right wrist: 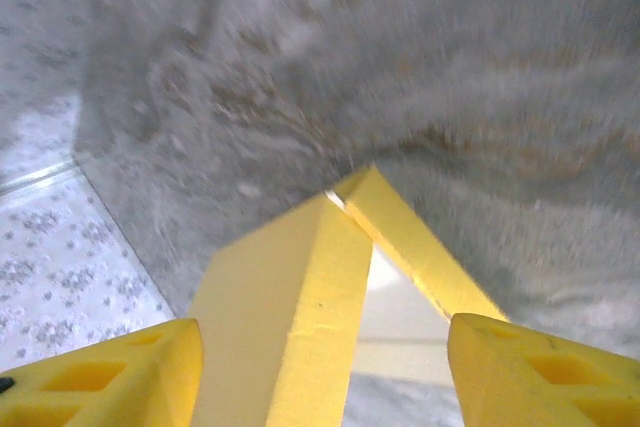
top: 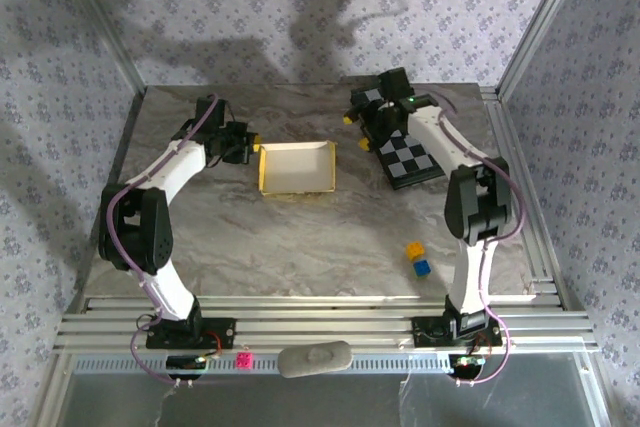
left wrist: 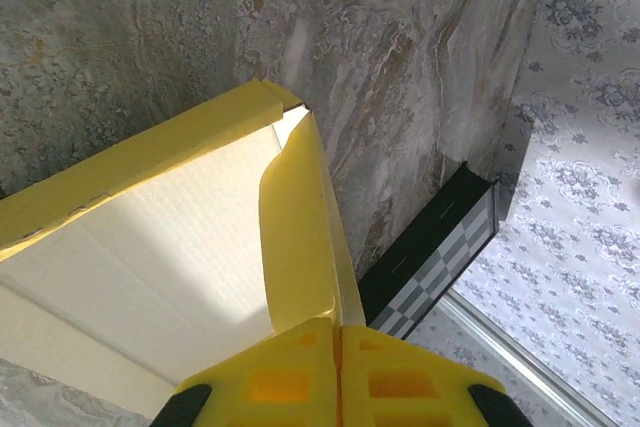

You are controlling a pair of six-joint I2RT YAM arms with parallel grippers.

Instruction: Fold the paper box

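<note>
Plainly, the paper box (top: 297,169) sits as an open tray on the marbled tabletop (top: 300,237), a little left of the middle and toward the far side. Its yellow walls stand up around a pale whitish floor. The left claw (top: 248,144) is at the box's left wall. Its wrist view shows the two yellow fingers (left wrist: 280,382) pressed together with only a thin seam between them. The top edge of that wall runs straight into the seam, so this claw is clamped on the paper box. Just inside the wall a loose yellow flap (left wrist: 295,237) curls inward over the floor. The right claw (top: 357,112) hangs beyond the box's far right corner, near it but apart from it in the overhead view. It is over the far end of the black-and-white chequered board (top: 412,159), which lies to the right of the box. The right wrist view is blurred. There the fingers stand well apart at the lower corners, and a corner of the box shows between them with nothing gripped. On the near right part of the tabletop, beside the right arm, a small yellow cube (top: 414,249) and a blue cube (top: 422,267) lie touching, well apart from the box.
</note>
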